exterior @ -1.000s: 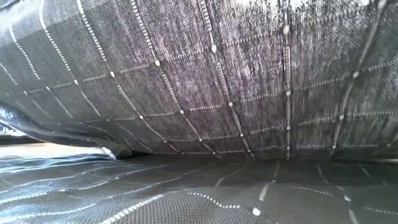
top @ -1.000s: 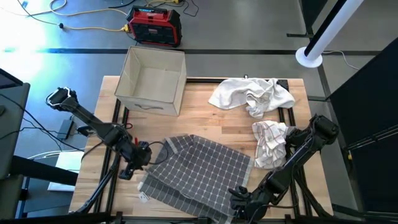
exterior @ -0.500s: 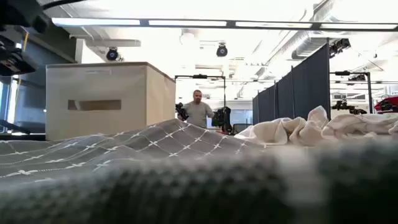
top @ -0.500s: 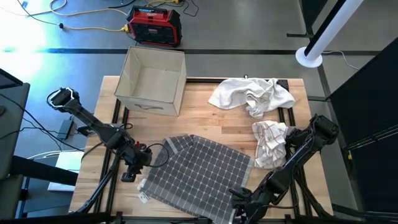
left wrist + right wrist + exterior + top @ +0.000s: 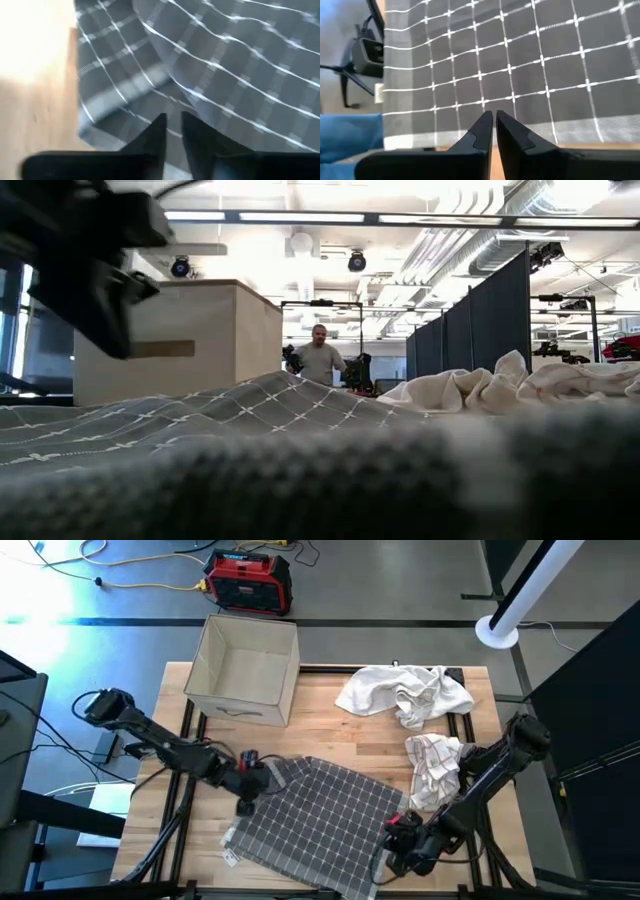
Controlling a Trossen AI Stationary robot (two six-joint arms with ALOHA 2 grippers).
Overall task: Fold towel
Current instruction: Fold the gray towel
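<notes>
Grey checked towel (image 5: 315,820) spread on table (image 5: 330,730).
Left gripper (image 5: 262,776) slid onto its left edge, fingers nearly together; right gripper (image 5: 400,840) lifted off, fingers closed, empty.

From above I get even, soft light with no hard shadows on the table (image 5: 330,745). The low view is washed out by bright ceiling light strips (image 5: 400,218), and the grey checked towel (image 5: 300,480) close to the lens is badly blurred. My left wrist view is motion-smeared, with glare whitening the wood.
</notes>
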